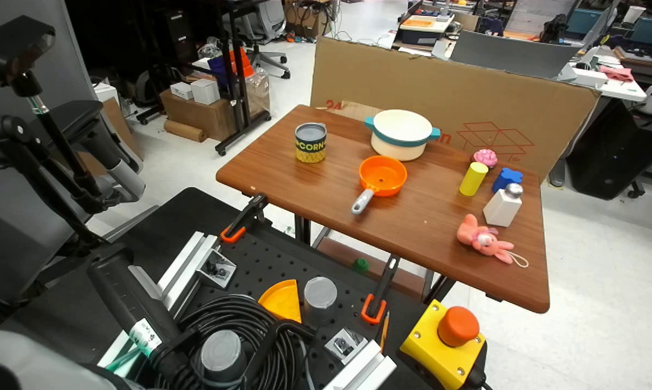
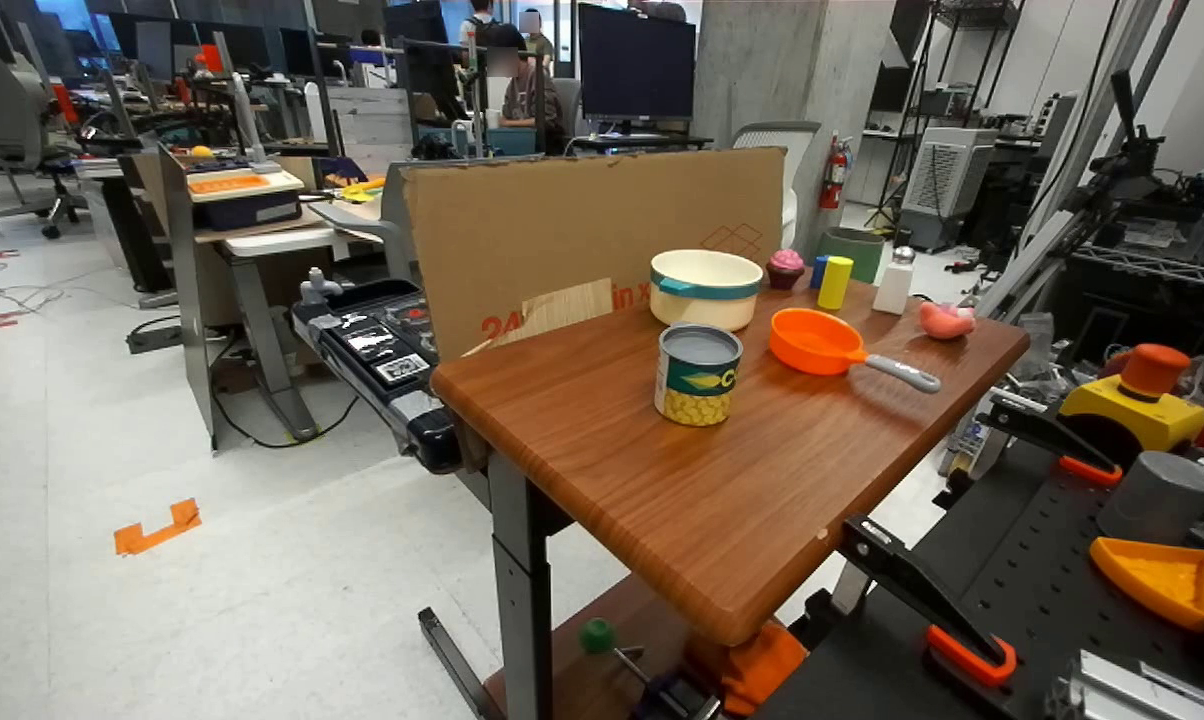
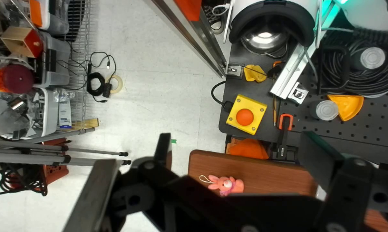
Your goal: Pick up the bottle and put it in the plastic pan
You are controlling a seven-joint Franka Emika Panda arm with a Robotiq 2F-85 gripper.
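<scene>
Bottle (image 1: 502,208), white with grey cap (image 1: 514,190), stands upright on the bench (image 1: 423,211), well apart from the orange pan (image 1: 383,174); in the wrist view the tool (image 3: 240,149) is released, fingers (image 3: 320,158) wide apart.

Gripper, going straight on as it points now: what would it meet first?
Perhaps the yellow button box, which shows ahead of the gap between the fingers; depth is unclear, so a miss is possible.

The pan (image 1: 377,170) and bottle (image 1: 502,208) are sharing the table (image 1: 326,189).
In an exterior view the can (image 1: 311,143) is standing left of the pan, the pot (image 1: 395,148) behind it — rightward, the toy rabbit (image 1: 483,241) is lying before the bottle.
</scene>
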